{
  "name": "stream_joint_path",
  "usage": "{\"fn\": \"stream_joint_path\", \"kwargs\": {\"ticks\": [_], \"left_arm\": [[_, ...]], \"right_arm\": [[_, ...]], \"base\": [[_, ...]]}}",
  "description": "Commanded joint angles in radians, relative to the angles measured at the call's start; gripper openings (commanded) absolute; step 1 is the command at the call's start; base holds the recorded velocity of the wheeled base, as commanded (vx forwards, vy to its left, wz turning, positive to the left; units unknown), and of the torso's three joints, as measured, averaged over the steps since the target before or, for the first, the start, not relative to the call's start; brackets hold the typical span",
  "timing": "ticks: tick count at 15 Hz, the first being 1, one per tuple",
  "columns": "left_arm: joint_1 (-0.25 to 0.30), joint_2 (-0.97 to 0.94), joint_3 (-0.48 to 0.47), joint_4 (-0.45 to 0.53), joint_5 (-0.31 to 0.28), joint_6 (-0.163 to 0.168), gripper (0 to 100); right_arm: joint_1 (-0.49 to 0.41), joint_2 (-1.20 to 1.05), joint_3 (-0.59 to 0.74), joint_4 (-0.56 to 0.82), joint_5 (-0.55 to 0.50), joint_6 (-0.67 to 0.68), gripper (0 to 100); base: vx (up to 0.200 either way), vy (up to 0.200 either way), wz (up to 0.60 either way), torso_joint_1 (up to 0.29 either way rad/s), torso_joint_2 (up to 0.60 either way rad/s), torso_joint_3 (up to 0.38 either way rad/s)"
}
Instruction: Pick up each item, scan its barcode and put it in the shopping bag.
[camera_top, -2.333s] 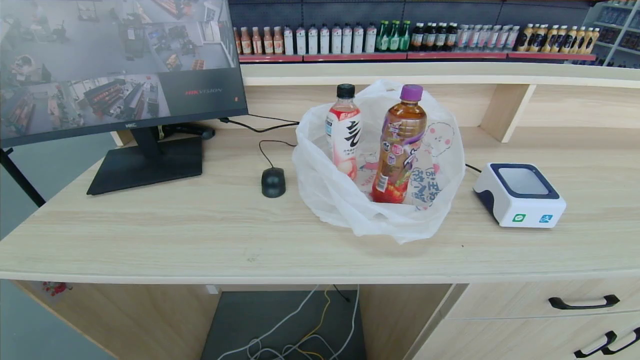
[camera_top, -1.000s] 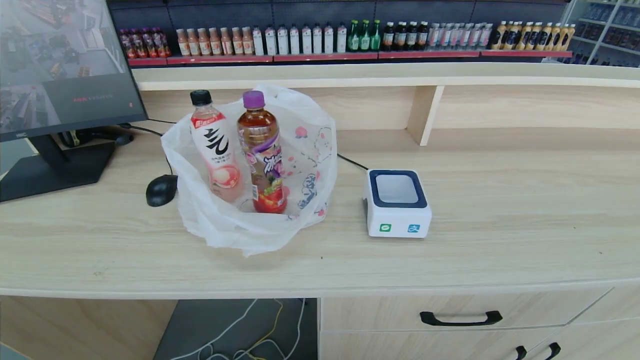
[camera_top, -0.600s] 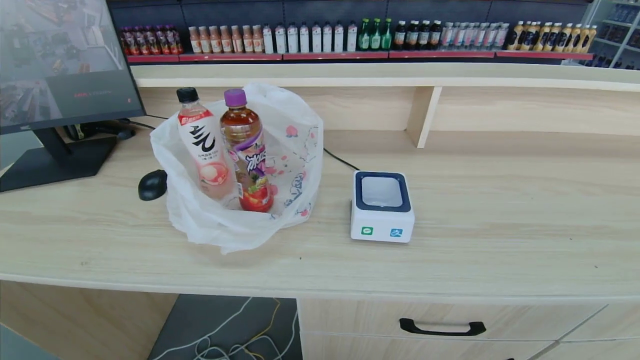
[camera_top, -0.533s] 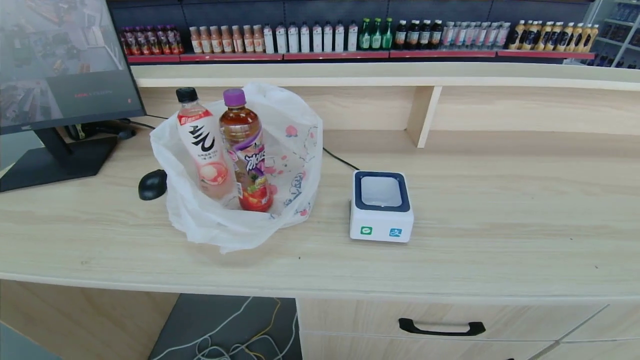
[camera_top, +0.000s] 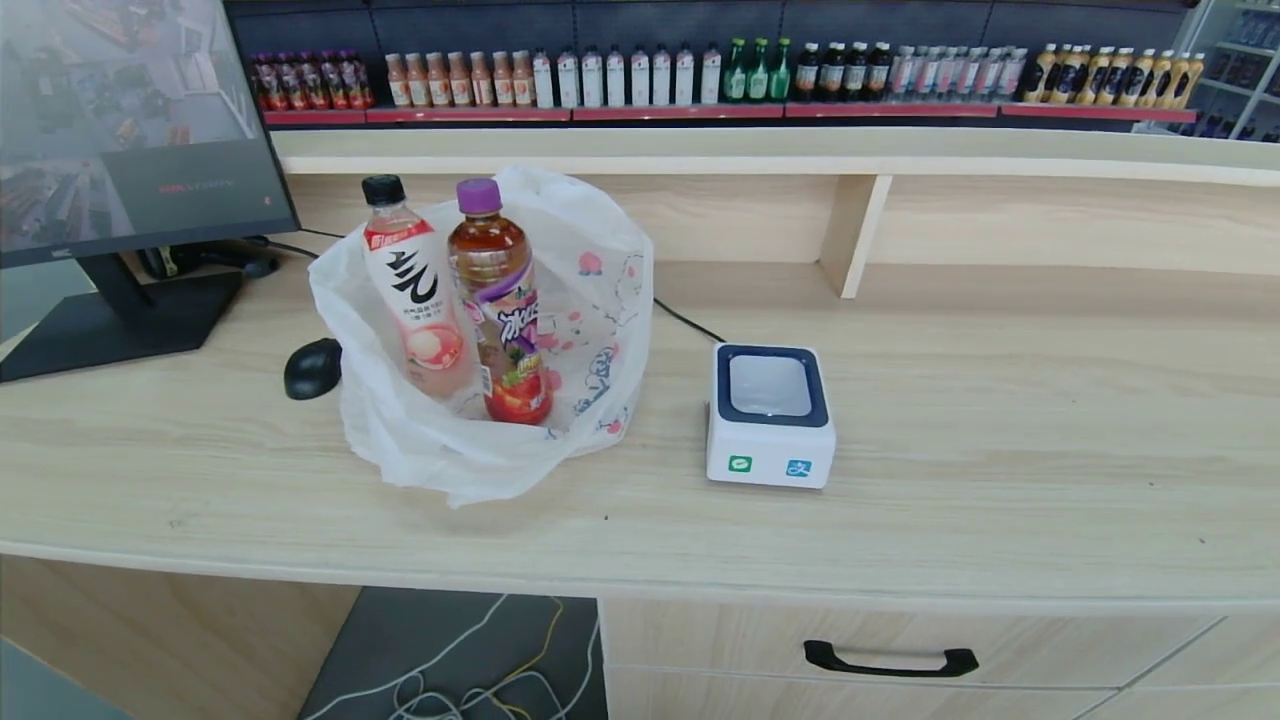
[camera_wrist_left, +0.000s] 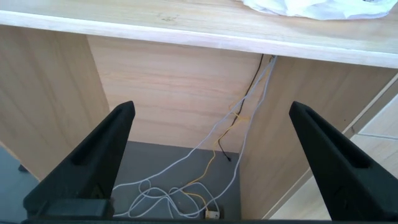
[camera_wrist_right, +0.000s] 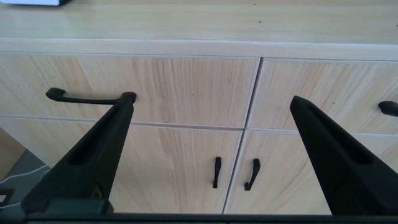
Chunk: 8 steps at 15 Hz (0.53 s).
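Two bottles stand upright inside the shopping bag (camera_top: 610, 330) on the surface (camera_top: 1000, 430). One is a pink bottle (camera_top: 418, 300) and one is a brown bottle (camera_top: 503, 320), and they stand close side by side. The scanner (camera_top: 770, 415) sits just beside the bag, with nothing over it. The left end effector (camera_wrist_left: 211, 107) hangs low, below the front edge of the surface. Its fingers are spread wide and hold nothing. The right end effector (camera_wrist_right: 212, 98) is low too, in front of the drawers (camera_wrist_right: 174, 87), spread and holding nothing. So the job looks done, or very nearly. Whether both barcodes were scanned cannot be told from here.
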Motion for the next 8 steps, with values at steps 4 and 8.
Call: {"fn": "stream_joint_path", "kwargs": {"ticks": [4,8], "left_arm": [[0.0,0.0,0.0,0.0,0.0,-0.001,100],[0.0,0.0,0.0,0.0,0.0,-0.001,100]], "right_arm": [[0.0,0.001,0.0,-0.001,0.0,0.0,100],[0.0,0.001,0.0,-0.001,0.0,0.0,100]], "base": [[-0.15,0.0,0.0,0.001,0.0,0.001],[0.0,0.0,0.0,0.0,0.0,0.0]]}}
